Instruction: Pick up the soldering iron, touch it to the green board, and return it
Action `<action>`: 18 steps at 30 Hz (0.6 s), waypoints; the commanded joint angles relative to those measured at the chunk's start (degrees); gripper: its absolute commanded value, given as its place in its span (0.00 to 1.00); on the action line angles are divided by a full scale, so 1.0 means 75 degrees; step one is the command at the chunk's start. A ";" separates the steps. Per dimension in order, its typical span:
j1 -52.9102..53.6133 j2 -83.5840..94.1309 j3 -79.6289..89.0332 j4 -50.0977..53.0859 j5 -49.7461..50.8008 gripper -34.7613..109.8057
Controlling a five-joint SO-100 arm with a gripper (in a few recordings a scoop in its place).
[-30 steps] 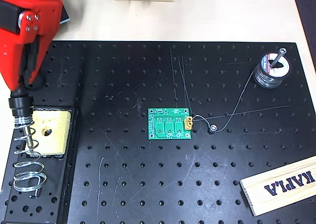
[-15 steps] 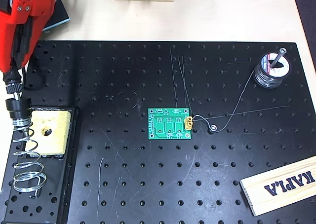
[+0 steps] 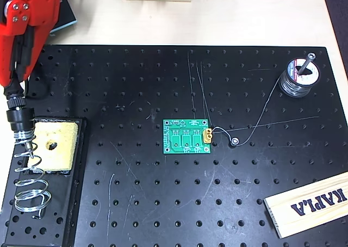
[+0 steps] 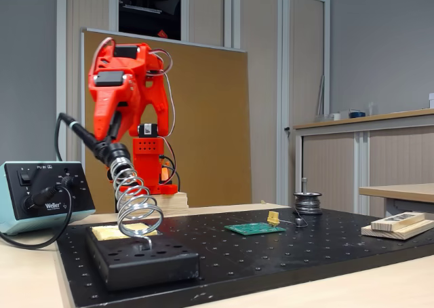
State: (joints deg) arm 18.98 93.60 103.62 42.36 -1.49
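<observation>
The soldering iron (image 3: pixel 18 118) rests in the silver coil stand (image 3: pixel 28 181) at the left edge of the overhead view, tip down inside the coil. In the fixed view its black handle (image 4: pixel 85 137) slants up to the left out of the coil (image 4: pixel 135 199). My red gripper (image 3: pixel 13 84) is at the upper handle, jaws nearly shut, and most likely holds it; in the fixed view the gripper (image 4: pixel 112 137) is at the handle. The green board (image 3: pixel 187 137) lies flat mid-table with a yellow connector on its right edge, far from the gripper (image 4: pixel 255 228).
A yellow sponge (image 3: pixel 53 144) sits in the stand's black tray. A solder spool (image 3: pixel 298 77) stands at the back right, its wire trailing toward the board. A KAPLA wood plank (image 3: pixel 312 203) lies at the front right. The Weller box (image 4: pixel 41 196) sits left of the perforated board (image 3: pixel 163 203).
The gripper has moved slightly to the left, most likely still holding the iron's handle. The iron stays in the coil stand.
</observation>
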 commanded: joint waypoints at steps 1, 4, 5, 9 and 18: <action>-0.0281 -0.0422 -0.0938 0.0340 0.0047 0.24; -0.0375 -0.1008 -0.1734 0.0668 0.0070 0.24; -0.0398 -0.1148 -0.1945 0.0750 0.0082 0.24; -0.0457 -0.1547 -0.2426 0.0902 0.0164 0.24; -0.0621 -0.1324 -0.2063 0.0867 0.0445 0.24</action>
State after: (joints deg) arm 18.28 82.18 87.45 48.87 0.44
